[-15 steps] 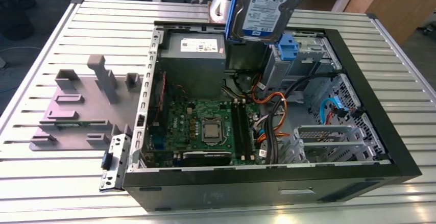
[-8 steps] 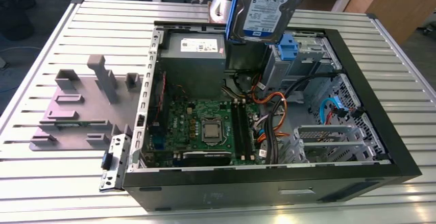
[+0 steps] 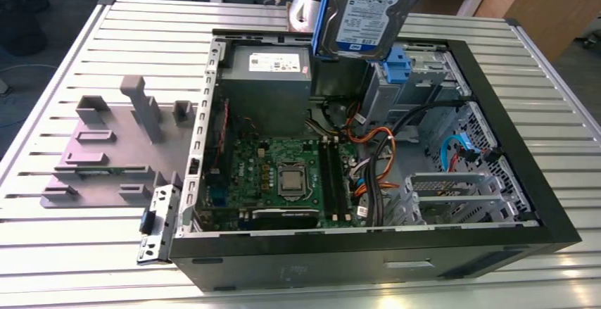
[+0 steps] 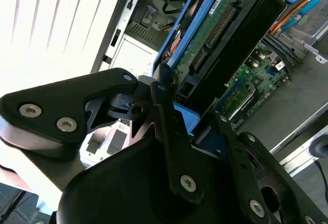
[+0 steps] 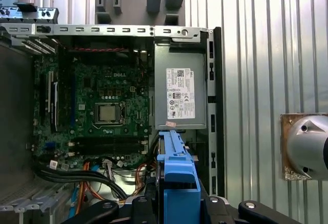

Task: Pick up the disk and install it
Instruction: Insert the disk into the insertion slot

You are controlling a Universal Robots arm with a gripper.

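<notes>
White-and-blue-labelled disk (image 3: pixel 368 13) in the hand (image 5: pixel 178 208) above open computer case (image 3: pixel 522 140)

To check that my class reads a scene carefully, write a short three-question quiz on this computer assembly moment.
1. True or false: the disk is held up over the open computer case.
2. What is the gripper shut on? A a cable; B the disk; C the power supply.
3. Fill in: the disk's carrier rails are ____ in colour.
Key: 1 true; 2 B; 3 blue.
</notes>
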